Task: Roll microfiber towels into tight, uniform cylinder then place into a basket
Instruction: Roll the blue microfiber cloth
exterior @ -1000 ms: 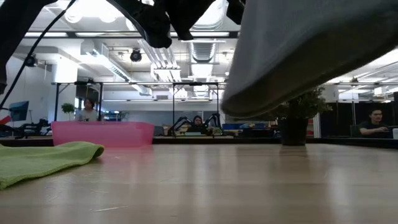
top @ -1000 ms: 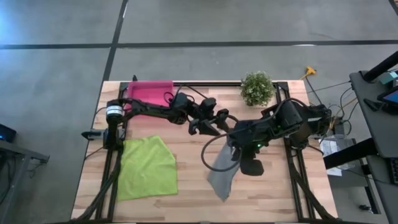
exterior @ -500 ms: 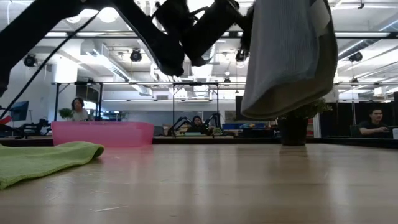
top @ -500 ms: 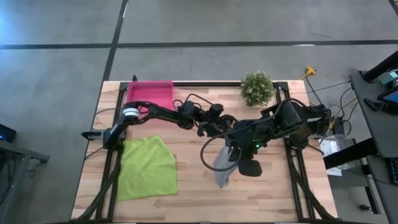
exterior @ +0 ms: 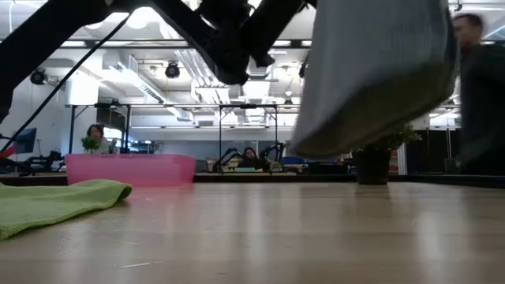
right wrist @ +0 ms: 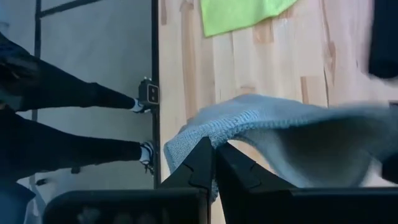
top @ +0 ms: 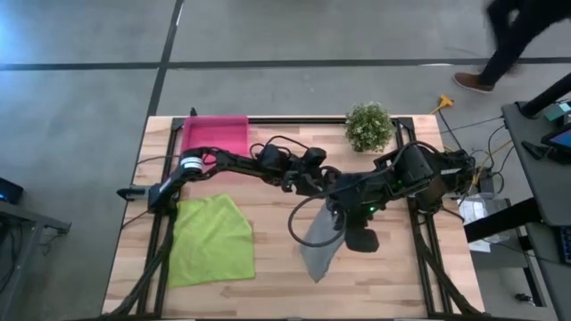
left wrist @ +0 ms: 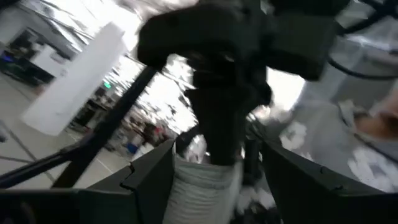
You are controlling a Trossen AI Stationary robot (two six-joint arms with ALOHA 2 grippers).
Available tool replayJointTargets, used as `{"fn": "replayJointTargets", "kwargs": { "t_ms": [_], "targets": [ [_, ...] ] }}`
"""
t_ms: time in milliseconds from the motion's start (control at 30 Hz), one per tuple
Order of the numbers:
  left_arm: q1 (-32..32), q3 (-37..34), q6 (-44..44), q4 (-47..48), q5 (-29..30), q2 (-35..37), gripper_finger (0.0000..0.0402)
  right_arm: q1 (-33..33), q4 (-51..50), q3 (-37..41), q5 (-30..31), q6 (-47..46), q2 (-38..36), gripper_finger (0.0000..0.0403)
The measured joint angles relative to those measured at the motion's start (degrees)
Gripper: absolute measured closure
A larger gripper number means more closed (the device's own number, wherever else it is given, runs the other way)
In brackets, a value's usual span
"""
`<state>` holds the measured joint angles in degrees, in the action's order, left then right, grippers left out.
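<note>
Above the wooden table (top: 401, 285), the grey towel (top: 319, 250) hangs limp, unrolled.

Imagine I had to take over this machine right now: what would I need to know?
Right gripper: shut on the grey towel, holding it above the table's middle.
Left gripper: open, empty, beside the hanging grey towel's top.
Green towel: flat on the table, front left.
Pink basket: back left corner, no towel in it.
Done: nothing rolled.
Left: roll both towels, put them in the basket.
</note>
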<state>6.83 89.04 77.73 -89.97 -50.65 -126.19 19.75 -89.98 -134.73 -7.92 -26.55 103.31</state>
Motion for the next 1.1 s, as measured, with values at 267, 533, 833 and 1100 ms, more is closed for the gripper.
{"fn": "replayJointTargets", "kwargs": {
  "t_ms": [267,533,833,1100],
  "targets": [
    [-1.0,0.4,-0.5,2.8,-1.6,0.1,0.0178,0.0,0.0,0.0,0.0,-0.2,0.0,0.0394],
    [0.1,-0.6,-3.8,4.1,-1.9,0.1,0.0178,0.2,0.1,0.0,0.0,-2.7,0.0,0.0394],
    [-1.3,-0.6,-7.5,7.0,-3.1,0.1,0.0178,0.5,0.1,0.0,0.0,-2.8,0.0,0.0394],
    [-1.7,0.0,-8.2,7.0,-1.5,0.1,0.0178,0.5,0.1,0.0,0.0,-2.8,0.0,0.0394]
  ]
}}
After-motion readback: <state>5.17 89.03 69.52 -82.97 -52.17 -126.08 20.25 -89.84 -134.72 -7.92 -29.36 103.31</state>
